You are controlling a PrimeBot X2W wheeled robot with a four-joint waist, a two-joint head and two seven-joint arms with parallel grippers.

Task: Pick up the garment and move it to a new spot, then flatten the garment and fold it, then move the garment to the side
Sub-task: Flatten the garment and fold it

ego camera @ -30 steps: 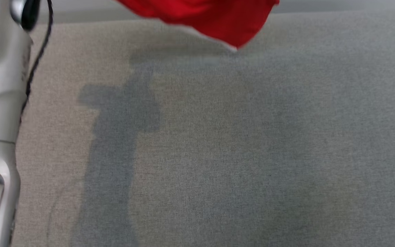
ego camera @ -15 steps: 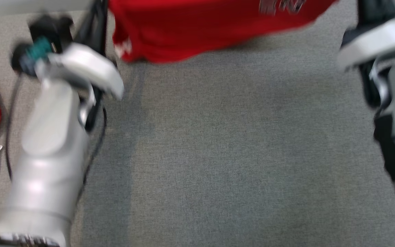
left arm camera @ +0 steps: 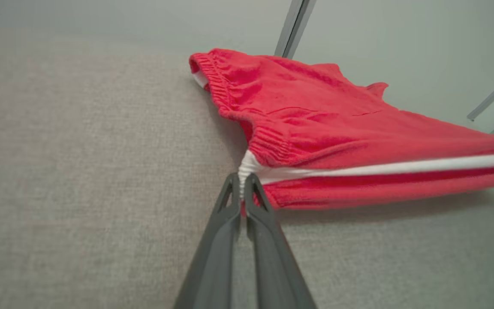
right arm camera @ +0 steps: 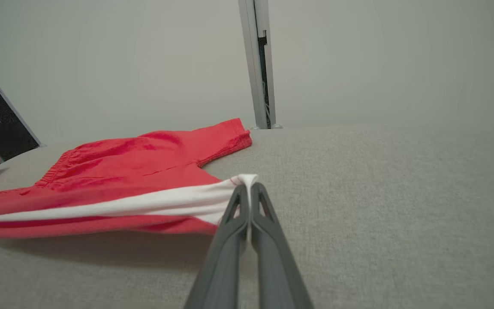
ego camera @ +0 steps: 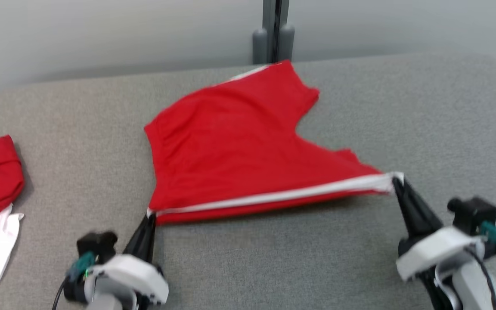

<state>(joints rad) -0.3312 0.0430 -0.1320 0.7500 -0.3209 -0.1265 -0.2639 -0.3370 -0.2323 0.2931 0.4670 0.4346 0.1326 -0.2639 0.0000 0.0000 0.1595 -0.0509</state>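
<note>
While I monitor the head view, the garment (ego camera: pixel 230 150) lies on the grey surface (ego camera: pixel 274 258), its near edge taut between left gripper (ego camera: pixel 150 217) and right gripper (ego camera: pixel 396 184); left wrist view: fingers (left arm camera: pixel 221 240) clenched on the waistband corner; right wrist view: fingers (right arm camera: pixel 225 249) clenched on the hem corner.

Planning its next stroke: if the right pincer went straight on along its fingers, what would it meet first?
The right pincer is shut on the white-striped corner of the red shorts. Beyond that, bare grey padding, then probably the upright post at the far edge; depth is unclear.
</note>
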